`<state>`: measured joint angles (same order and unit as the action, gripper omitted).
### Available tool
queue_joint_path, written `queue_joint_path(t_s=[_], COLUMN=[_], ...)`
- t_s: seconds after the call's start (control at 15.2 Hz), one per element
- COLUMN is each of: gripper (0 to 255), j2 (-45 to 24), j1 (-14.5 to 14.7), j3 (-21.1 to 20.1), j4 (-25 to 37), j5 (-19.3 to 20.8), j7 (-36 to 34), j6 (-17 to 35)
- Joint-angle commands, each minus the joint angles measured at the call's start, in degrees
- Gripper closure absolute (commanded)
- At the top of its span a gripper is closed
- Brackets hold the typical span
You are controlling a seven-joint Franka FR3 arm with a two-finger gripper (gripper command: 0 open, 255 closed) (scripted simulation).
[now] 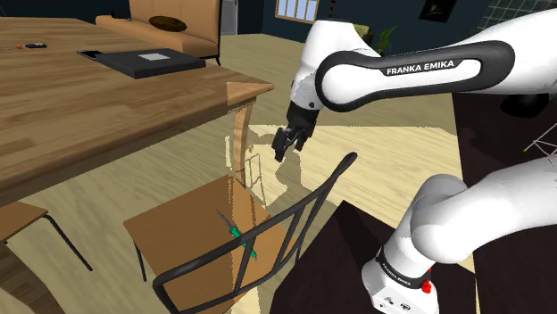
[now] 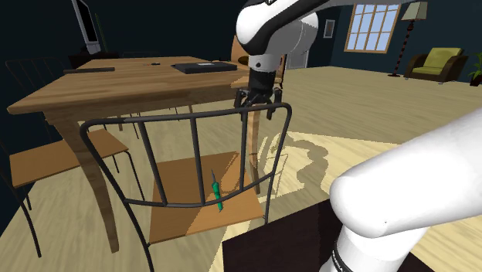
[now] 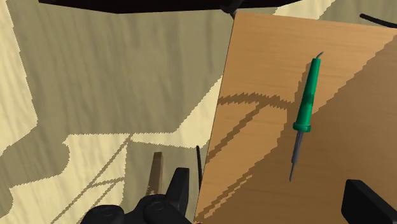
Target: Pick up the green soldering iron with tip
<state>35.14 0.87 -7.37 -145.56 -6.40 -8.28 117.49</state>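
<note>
The soldering iron (image 1: 238, 235) has a green handle and a thin grey tip, and lies flat on the wooden seat of a chair (image 1: 178, 227). In the second exterior view the iron (image 2: 215, 192) shows through the chair's black back rails. My gripper (image 1: 285, 144) hangs well above the seat, beside the table corner. In the wrist view the iron (image 3: 305, 102) lies ahead of my open gripper (image 3: 273, 202), nearer the one finger (image 3: 365, 200). The other finger (image 3: 181, 189) is over the floor beyond the seat's edge. Nothing is between the fingers.
The chair's black metal back (image 1: 284, 225) curves between the seat and my dark stand (image 1: 348, 259). A large wooden table (image 1: 80, 107) with a flat black object (image 1: 143, 61) stands beside the chair, its leg (image 1: 239, 134) close to the gripper. Another chair (image 1: 20, 219) sits under it.
</note>
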Motion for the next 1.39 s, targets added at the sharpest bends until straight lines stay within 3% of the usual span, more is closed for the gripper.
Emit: queue_joint_path(t_s=[0.0, 0.46, 0.79, 1.06, 1.32], gripper=[0, 0, 0, 0, 0], j2=[-2.3, -14.0, -24.8, -34.5, -44.6], j1=[0.5, 1.5, 1.5, 1.3, 2.9], j3=[-1.4, -6.1, -9.6, -11.6, -11.1], j4=[-1.7, -4.4, -3.7, -1.6, 2.0], j5=[-0.8, -2.5, -1.5, 2.4, 9.3], j7=[-1.6, -6.9, -11.9, -17.6, -25.3], j6=[4.1, 18.5, 28.5, 35.7, 41.7])
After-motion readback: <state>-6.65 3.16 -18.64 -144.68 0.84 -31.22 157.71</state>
